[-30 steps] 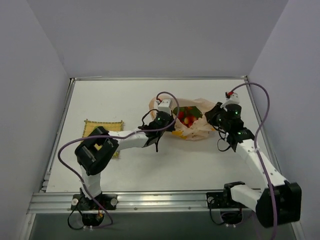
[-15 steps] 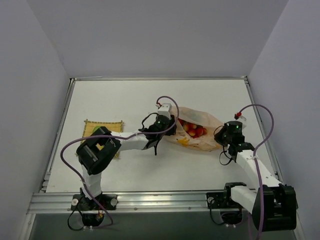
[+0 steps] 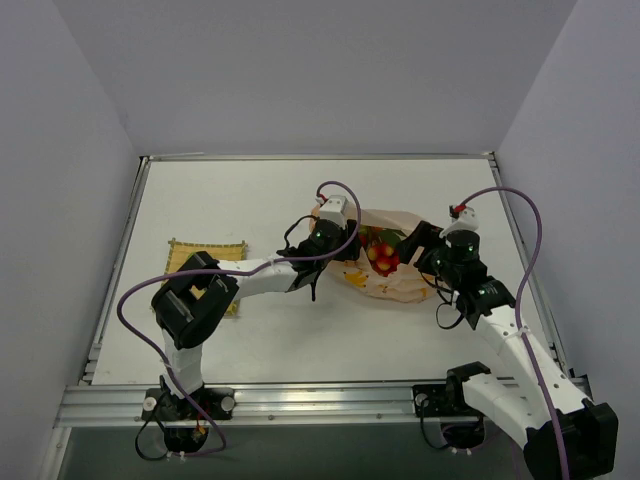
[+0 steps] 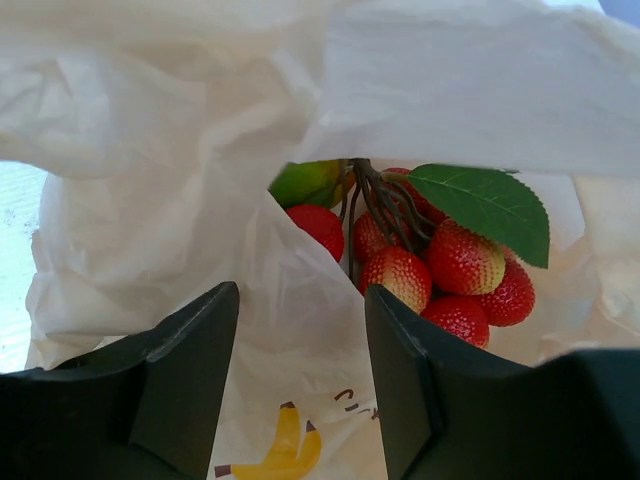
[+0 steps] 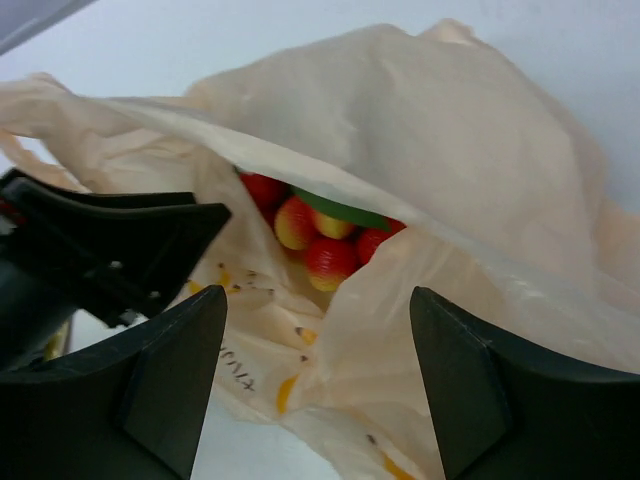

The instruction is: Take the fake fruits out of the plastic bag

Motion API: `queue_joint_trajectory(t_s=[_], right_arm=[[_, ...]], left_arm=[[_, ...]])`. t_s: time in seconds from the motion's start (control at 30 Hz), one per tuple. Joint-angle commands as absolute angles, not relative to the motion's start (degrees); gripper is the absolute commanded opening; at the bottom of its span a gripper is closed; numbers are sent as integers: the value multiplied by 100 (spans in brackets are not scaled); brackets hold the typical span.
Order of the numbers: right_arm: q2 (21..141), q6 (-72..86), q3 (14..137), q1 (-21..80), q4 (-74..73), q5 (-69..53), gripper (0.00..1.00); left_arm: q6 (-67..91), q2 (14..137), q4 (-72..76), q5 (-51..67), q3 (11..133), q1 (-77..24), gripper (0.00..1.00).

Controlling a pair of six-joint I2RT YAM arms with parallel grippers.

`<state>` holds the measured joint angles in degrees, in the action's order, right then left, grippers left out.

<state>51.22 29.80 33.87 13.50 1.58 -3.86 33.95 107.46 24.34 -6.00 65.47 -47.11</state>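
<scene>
At the left of the tabletop (image 3: 250,200) lies a yellow woven mat (image 3: 212,250), well apart from the work. The left gripper (image 4: 300,300) hangs at the left side of the plastic bag (image 3: 395,290), its jaws apart and clamped on nothing, with a fold of the thin film rising between them. Just beyond that fold, inside the bag's mouth, sits the red berry bunch (image 4: 440,270) with its dark green leaf (image 4: 485,205), and a green fruit (image 4: 305,182) peeks from behind it. The right gripper (image 5: 318,310) faces the same mouth from the other side, jaws wide apart and holding nothing, the bag's upper sheet draped over the berries. The step in hand looks like reaching in for a fruit, with none of those seen here out yet. The next move likely calls for one gripper to pin or lift the loose upper film so that the other can pass the fold and close on the bunch's stem, not on plastic.
</scene>
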Motion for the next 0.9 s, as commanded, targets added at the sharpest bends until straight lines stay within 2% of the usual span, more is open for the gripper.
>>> queue_joint_trajectory(t_s=[0.0, 0.07, 0.2, 0.3, 0.43, 0.47, 0.6, 0.73, 0.87], right_arm=[[5132, 2804, 3858, 1669, 70, -677, 69], [5413, 2769, 3998, 1889, 131, -598, 67], [6124, 2821, 4375, 2004, 640, -475, 57], [6696, 2786, 4700, 2021, 1149, -440, 55], [7888, 2637, 5359, 2013, 1300, -378, 36], [8084, 2593, 5483, 2004, 1318, -352, 36], [8727, 2522, 5915, 1960, 1519, 158, 34], [9000, 2663, 6056, 1951, 1775, 123, 28], [9062, 2768, 5994, 1942, 1898, 123, 26]], left_arm=[[3199, 10608, 2426, -650, 6785, -4685, 51], [3191, 10617, 2434, -668, 6864, -4685, 46], [3138, 10626, 2391, -694, 6926, -4685, 43], [3111, 10626, 2338, -686, 6926, -4685, 38], [3085, 10530, 2338, -659, 6856, -4711, 30], [3076, 10503, 2329, -659, 6838, -4720, 29], [3032, 10310, 2128, -659, 6742, -4737, 29], [3050, 9959, 1995, -703, 6557, -4834, 35], [3172, 9642, 1785, -756, 6618, -5001, 33]])
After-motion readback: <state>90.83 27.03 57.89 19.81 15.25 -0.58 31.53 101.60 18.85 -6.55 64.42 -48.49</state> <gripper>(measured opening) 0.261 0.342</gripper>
